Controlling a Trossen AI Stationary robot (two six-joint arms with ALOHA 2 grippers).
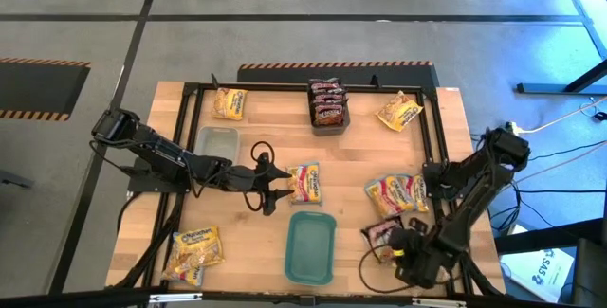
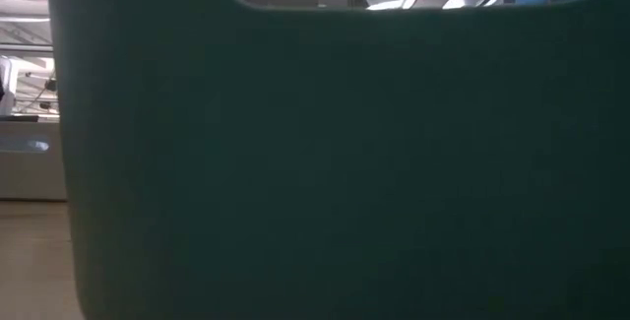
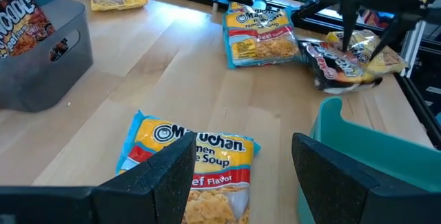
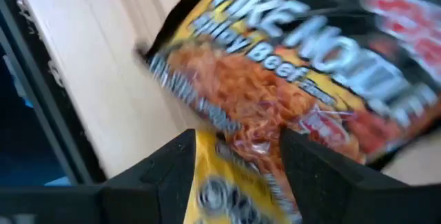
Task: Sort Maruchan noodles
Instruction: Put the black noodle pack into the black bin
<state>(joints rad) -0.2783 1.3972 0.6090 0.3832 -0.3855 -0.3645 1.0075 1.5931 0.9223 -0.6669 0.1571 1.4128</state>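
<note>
Maruchan noodle packets lie flat across the wooden table. My left gripper [image 1: 275, 191] is open and points toward the table's right, just short of a yellow-and-red packet [image 3: 196, 165]. My right gripper [image 4: 238, 176] is open and points down over a dark packet [image 1: 382, 231] that overlaps a yellow one [image 4: 227, 196] at the near right. Other yellow packets lie at the far left [image 1: 230, 103], far right [image 1: 399, 111], near left [image 1: 194, 252] and right [image 1: 398, 194]. A grey tub [image 1: 329, 106] holds dark packets. My right gripper's fingers [image 3: 346, 24] come down from above over the dark packet's edge [image 3: 337, 62] and the yellow packet beside it. Whether they touch either packet, I cannot tell. My left gripper touches nothing.
A teal tray [image 1: 311, 247] sits near the front edge between the two grippers, and its wall [image 2: 335, 162] fills the low view. An empty clear grey tub [image 1: 216, 143] stands behind my left arm. A black frame [image 1: 313, 87] runs around the table.
</note>
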